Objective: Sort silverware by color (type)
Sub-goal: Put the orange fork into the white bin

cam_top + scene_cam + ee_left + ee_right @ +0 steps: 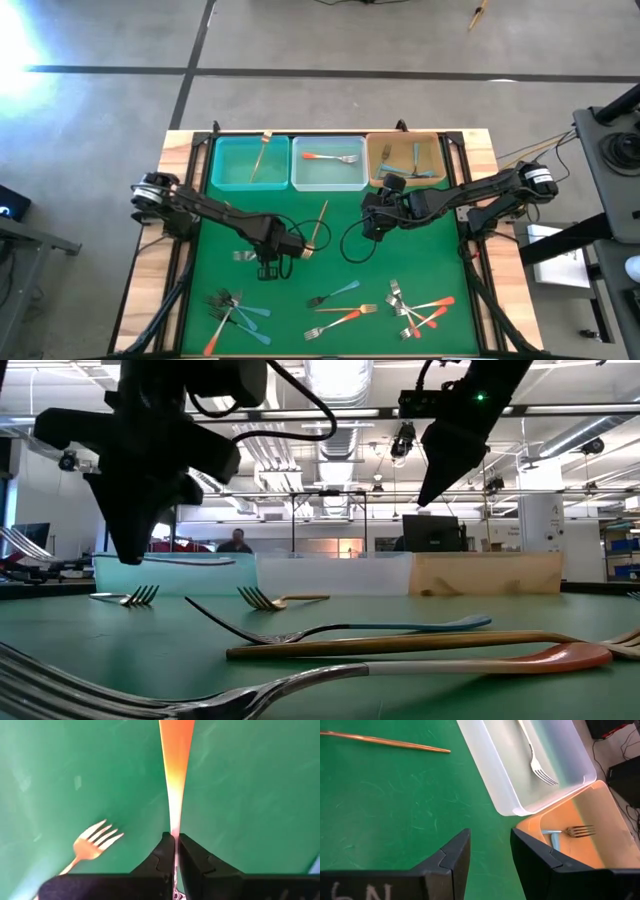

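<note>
On the green mat [330, 270], left gripper [176, 851] pinches seemingly an orange-handled fork [175, 765]; right gripper [490, 851] gapes

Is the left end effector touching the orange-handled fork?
Touching. The left wrist view shows the left end effector shut on the orange-handled fork.

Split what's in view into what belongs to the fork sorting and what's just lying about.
Job:
- orange fork in the shut left claw
- open right claw
- loose forks on the mat
- sorted forks in the three bins

Lying about:
- stick on the floor
- monitor and person in the room behind
</note>
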You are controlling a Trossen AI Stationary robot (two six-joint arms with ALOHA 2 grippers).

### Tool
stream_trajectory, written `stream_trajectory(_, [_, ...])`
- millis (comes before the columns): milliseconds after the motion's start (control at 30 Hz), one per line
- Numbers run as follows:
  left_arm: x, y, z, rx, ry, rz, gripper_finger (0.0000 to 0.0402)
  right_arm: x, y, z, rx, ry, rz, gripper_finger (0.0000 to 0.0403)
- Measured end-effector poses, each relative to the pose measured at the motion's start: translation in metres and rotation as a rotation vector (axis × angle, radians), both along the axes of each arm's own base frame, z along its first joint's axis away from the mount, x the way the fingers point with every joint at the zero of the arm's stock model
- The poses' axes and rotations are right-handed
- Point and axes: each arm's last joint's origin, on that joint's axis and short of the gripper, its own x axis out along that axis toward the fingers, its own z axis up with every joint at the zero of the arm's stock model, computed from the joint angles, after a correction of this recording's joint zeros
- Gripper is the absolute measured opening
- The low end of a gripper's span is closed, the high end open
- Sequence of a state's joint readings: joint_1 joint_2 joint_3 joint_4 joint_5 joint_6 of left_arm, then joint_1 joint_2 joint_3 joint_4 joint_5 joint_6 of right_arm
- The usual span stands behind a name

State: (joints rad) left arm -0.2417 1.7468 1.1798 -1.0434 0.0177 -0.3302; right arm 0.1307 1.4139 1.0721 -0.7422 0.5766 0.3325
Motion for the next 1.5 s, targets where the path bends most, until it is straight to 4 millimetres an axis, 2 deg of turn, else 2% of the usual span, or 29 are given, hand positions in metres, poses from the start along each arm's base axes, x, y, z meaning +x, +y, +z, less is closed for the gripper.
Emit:
stream_trajectory(233, [-0.003,0.004,0.018,0.102,0.02,0.021,0.0,0.0,0.0,0.0,0.0,0.0,0.0,0.0132])
stream_trajectory(533, [0.001,0.005,0.052,0.167,-0.116,0.032,0.0,0.0,0.0,0.0,0.0,0.0,0.0,0.0132])
stream_trajectory(667, [-0.004,0.009,0.074,0.252,-0.227,0.094,0.0,0.001,0.0,0.001,0.002,-0.015,0.0,0.0132])
stream_trajectory(867, [-0.027,0.016,0.101,0.418,-0.436,0.224,0.0,0.009,0.001,0.004,0.029,-0.121,-0.026,0.0132])
stream_trajectory(1000, [-0.039,0.018,0.115,0.459,-0.618,0.272,0.0,0.013,0.001,0.007,0.031,-0.168,-0.019,0.0132])
stream_trajectory(1267, [-0.043,0.02,0.114,0.405,-0.922,0.228,0.0,0.015,0.002,0.008,0.035,-0.189,-0.011,0.0132])
stream_trajectory(1500, [-0.036,0.022,0.109,0.508,-1.069,0.165,0.0,0.016,0.003,0.009,0.059,-0.199,0.013,0.0132])
